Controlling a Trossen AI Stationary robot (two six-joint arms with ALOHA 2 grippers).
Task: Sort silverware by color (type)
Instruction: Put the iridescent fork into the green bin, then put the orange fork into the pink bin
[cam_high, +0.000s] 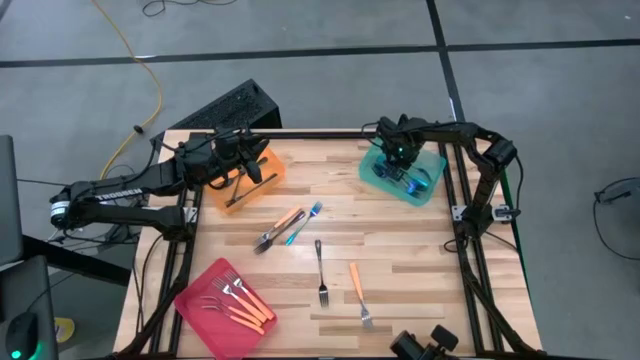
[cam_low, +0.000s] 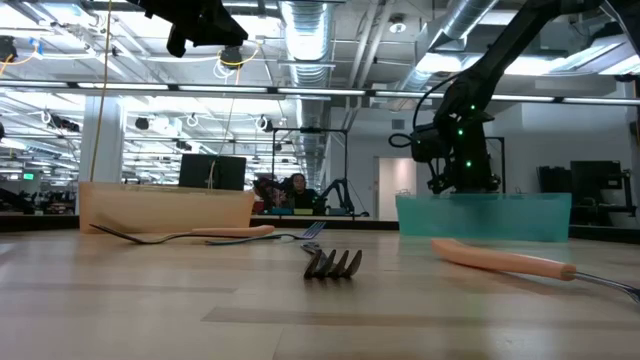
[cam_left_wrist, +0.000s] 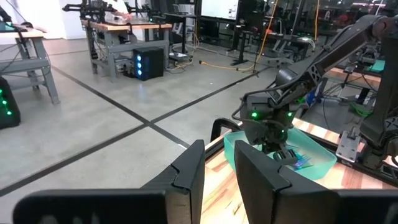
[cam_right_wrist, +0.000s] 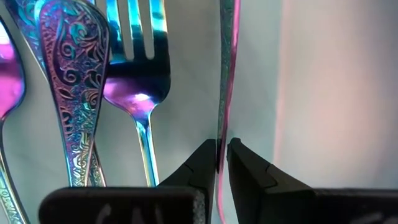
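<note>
My right gripper (cam_high: 400, 172) reaches down into the teal tray (cam_high: 370, 176) at the far right and is shut on a thin iridescent fork handle (cam_right_wrist: 224, 74). Other iridescent blue-purple forks (cam_right_wrist: 134, 62) lie on the tray floor beside it. My left gripper (cam_high: 250, 160) hangs high above the orange tray (cam_high: 272, 168) at the far left, open by a narrow gap (cam_left_wrist: 219, 165) with nothing in it. On the table lie an orange fork and a blue fork (cam_high: 290, 226), a dark fork (cam_high: 321, 272) and an orange-handled fork (cam_high: 358, 293). My right gripper pinches the iridescent fork's handle (cam_right_wrist: 221, 134) between its two fingers. The handle shows edge-on, as a thin strip running away from the fingertips. The fingers come steeply from above into the teal tray. Whether the fork is lifted off the tray floor does not show.
A pink tray (cam_high: 196, 312) with several orange-handled forks sits at the near left corner. The loose forks lie in the middle of the wooden table. The teal tray's wall (cam_low: 485, 215) stands in front of my right gripper in the low view.
</note>
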